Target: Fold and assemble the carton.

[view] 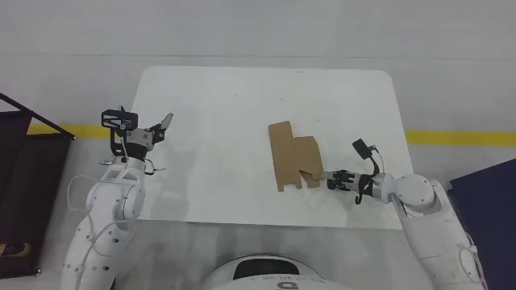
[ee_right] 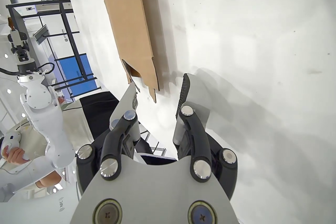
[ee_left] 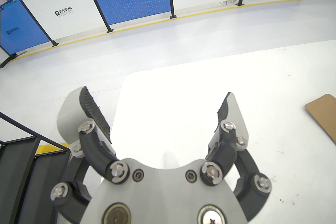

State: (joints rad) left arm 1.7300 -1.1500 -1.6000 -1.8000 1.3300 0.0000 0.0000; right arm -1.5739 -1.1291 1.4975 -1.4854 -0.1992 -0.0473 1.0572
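**Top view: flat carton, right gripper at its near flap**

From above, I see the carton lying flat and unfolded on the white surface, right of centre and toward the near edge. As a container it is only a blank. No walls are up and nothing sits in it or on it.

My right gripper is low at the carton's near end. Its jaws are parted and empty, and a notched flap pokes in between the fingertips. I cannot tell whether either finger touches the board.

My left gripper hangs over the left edge of the surface, well apart from the carton. It is spread wide and holds nothing.

I judge the carton to be thin cardboard. It should be light, stiff across each panel, and willing to bend only along its creases. On this smooth top I expect it to skate away if pushed from one side, so it probably needs pinning before any fold.

A blank lying flat gives the fingers nothing to get under, so that flap is the place to take hold. Its edge seems to ride slightly off the surface and casts a shadow. I would pinch it across its thickness near the crease and go gently, since a hard squeeze could crush or tear the edge.
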